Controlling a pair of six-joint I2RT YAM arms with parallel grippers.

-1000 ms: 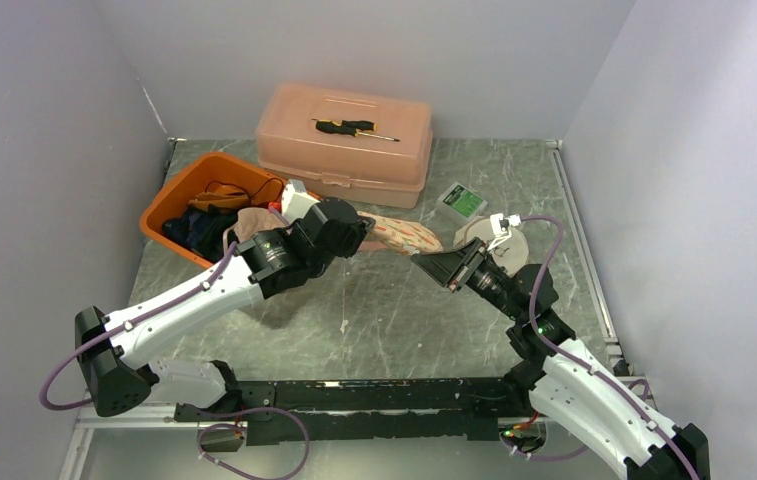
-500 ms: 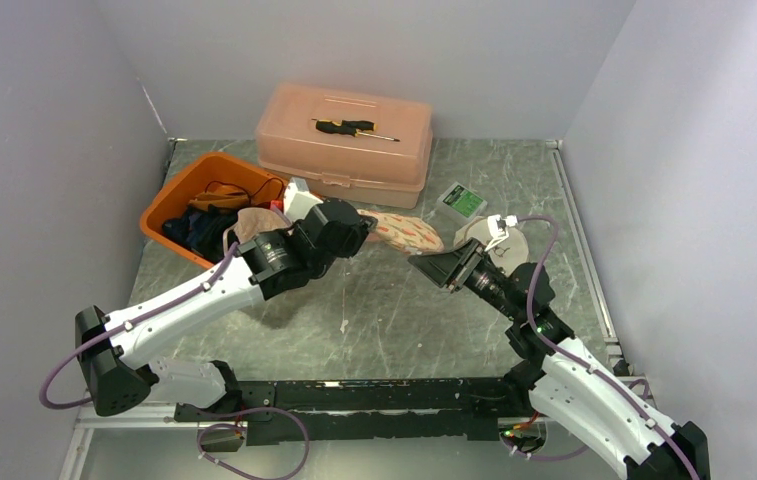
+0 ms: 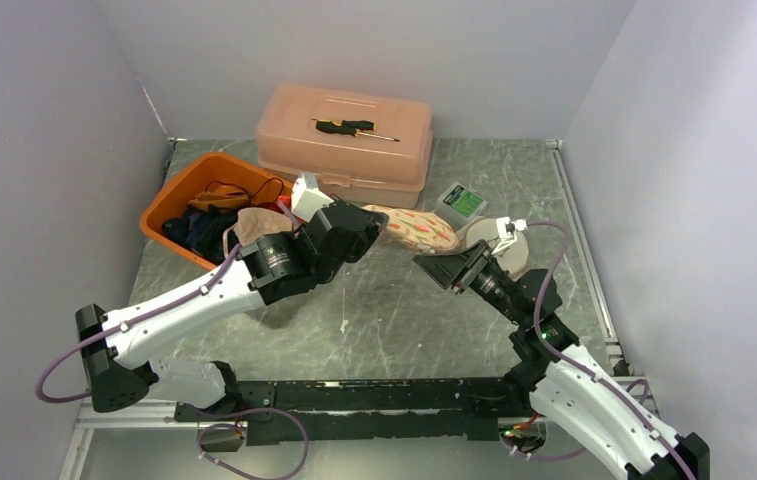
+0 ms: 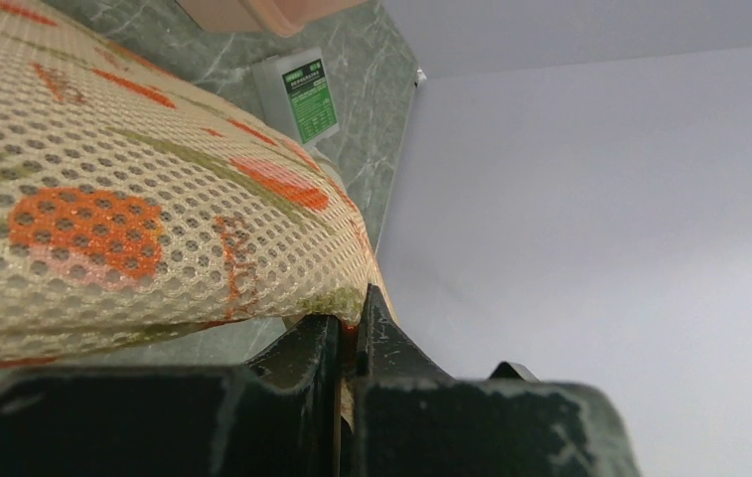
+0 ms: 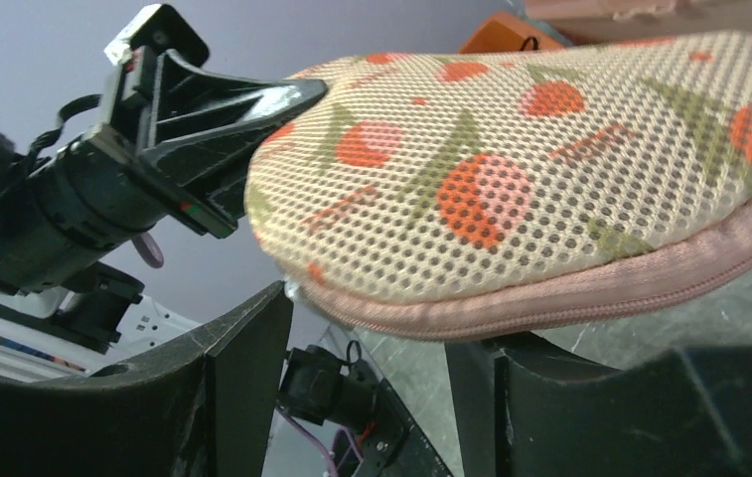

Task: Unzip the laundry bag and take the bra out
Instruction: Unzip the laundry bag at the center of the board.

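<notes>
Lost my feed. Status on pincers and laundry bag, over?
Left pincer shut on laundry bag edge. Right pincer open at its zipper seam. Nothing blocking.

L fingers (image 4: pixel 383 343) pinched tight; R fingers (image 5: pixel 242 358) spread partway apart.

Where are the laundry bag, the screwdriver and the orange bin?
laundry bag (image 3: pixel 412 231), top view, middle of its mesh side.
screwdriver (image 3: pixel 349 127), top view, its black handle.
orange bin (image 3: pixel 179 183), top view, its left rim.
</notes>
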